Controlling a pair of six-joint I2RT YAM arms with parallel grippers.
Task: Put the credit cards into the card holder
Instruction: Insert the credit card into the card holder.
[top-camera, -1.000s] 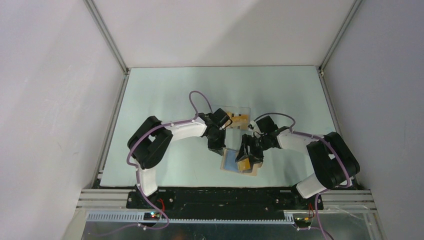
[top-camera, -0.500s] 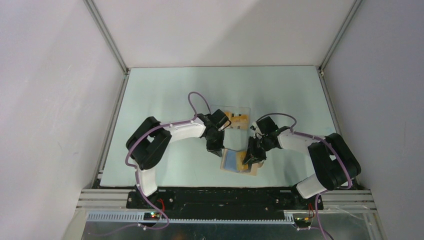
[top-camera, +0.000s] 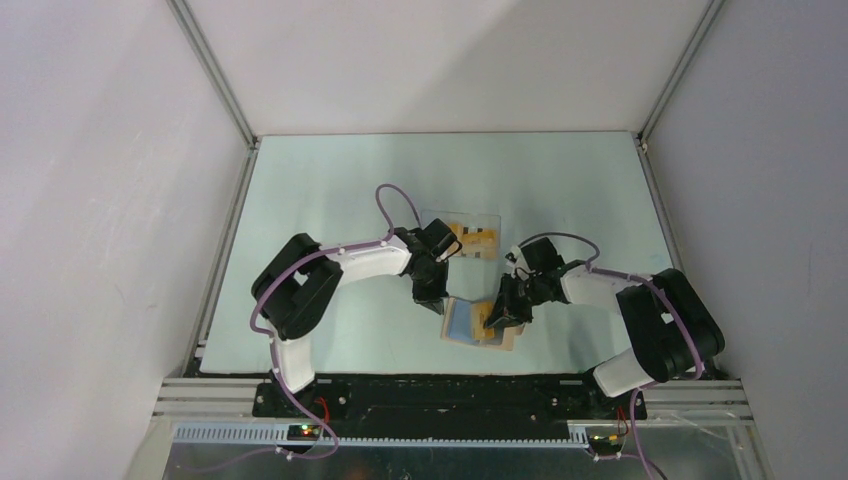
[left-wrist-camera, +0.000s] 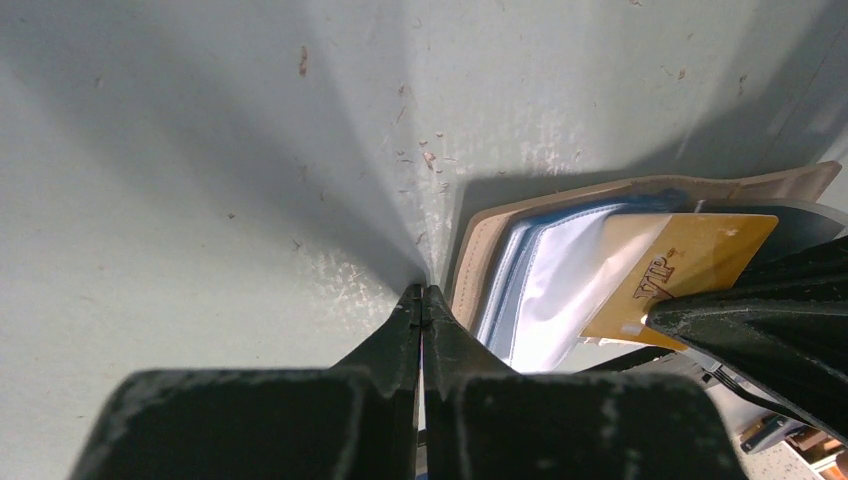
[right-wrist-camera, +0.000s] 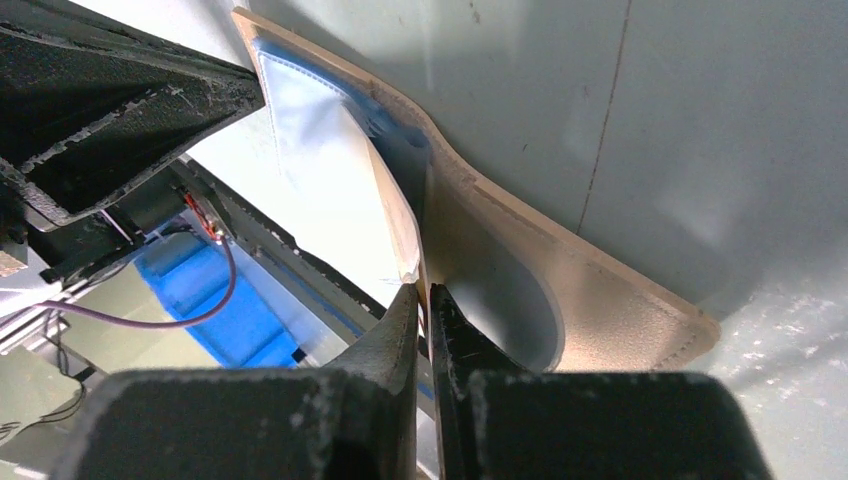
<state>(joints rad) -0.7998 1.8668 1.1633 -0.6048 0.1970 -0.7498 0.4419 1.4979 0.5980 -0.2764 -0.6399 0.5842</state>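
Note:
The card holder (top-camera: 508, 342) lies open on the table, tan outside with light blue inner panels (left-wrist-camera: 540, 270). My right gripper (top-camera: 497, 318) is shut on the edge of a yellow credit card (top-camera: 486, 318) marked "VIP" (left-wrist-camera: 700, 255). It holds the card tilted over the holder's inner sleeves. In the right wrist view the card (right-wrist-camera: 398, 225) runs edge-on from the jaws (right-wrist-camera: 424, 290) toward the holder (right-wrist-camera: 610, 300). My left gripper (top-camera: 440, 303) is shut and empty, its tips (left-wrist-camera: 422, 292) down on the table against the holder's left edge.
A clear plastic tray (top-camera: 436, 218) with more orange-yellow cards (top-camera: 480, 240) sits just behind the two grippers. The two wrists are close together over the holder. White walls enclose the table on three sides.
My right gripper has closed on the yellow card and shifted slightly to the right over the holder. The left gripper has stayed shut at the holder's edge.

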